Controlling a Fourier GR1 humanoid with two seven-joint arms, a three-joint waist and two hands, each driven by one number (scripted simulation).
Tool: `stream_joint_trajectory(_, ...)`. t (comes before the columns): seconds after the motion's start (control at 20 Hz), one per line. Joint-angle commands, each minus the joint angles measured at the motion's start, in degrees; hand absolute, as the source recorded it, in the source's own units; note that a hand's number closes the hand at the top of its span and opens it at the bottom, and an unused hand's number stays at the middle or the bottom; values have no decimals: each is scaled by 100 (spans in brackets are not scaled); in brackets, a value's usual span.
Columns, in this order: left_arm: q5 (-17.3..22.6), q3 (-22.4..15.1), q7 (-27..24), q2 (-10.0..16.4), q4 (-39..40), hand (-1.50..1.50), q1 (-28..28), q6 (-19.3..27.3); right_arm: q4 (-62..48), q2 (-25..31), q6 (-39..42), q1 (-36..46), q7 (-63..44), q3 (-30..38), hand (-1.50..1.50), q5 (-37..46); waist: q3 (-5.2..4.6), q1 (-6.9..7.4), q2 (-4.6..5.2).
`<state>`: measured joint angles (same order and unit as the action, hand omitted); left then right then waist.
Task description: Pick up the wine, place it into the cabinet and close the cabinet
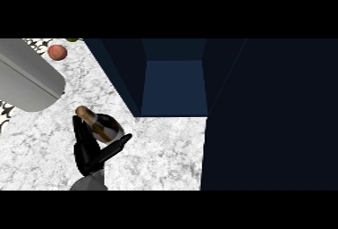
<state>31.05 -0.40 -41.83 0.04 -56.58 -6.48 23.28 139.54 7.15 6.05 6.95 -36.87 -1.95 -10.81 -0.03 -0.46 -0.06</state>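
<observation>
Left hand [89, 150], at the frame's lower left, is open round the wine [102, 127]. I should grip it, then swing it right, neck steady, into the open cabinet [175, 85] without clipping the walls.

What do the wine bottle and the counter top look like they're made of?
Wine bottle: probably dark glass, judging by its near-black body; tan neck wrap and label, perhaps foil or paper. Counter: white, grey-veined, matt-looking surface, likely marble or granite.
</observation>
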Motion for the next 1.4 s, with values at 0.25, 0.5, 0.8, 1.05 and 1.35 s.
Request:
stream_joint_trajectory(0.25,313,147,-46,195,361,150,-413,-712,1099,14,-9,-392,-347,188,-150,-544,3,-17,-12)
stream_joint_trajectory(0.5,7,159,-473,147,1326,150,-991,-905,959,-69,279,-855,140,87,-150,-494,2,-62,5)
stream_joint_trajectory(0.8,-723,-210,-630,260,1309,150,-1037,-120,607,-148,144,-501,72,77,-150,-309,5,-35,-2)
stream_joint_trajectory(1.05,-831,-814,-168,1256,800,150,-188,-2061,570,-198,55,-280,79,-52,-150,-135,6,29,-28)
stream_joint_trajectory(1.35,-942,-789,-424,1598,-252,150,381,-2301,713,-184,-184,-39,-327,41,-150,-159,3,46,-15)
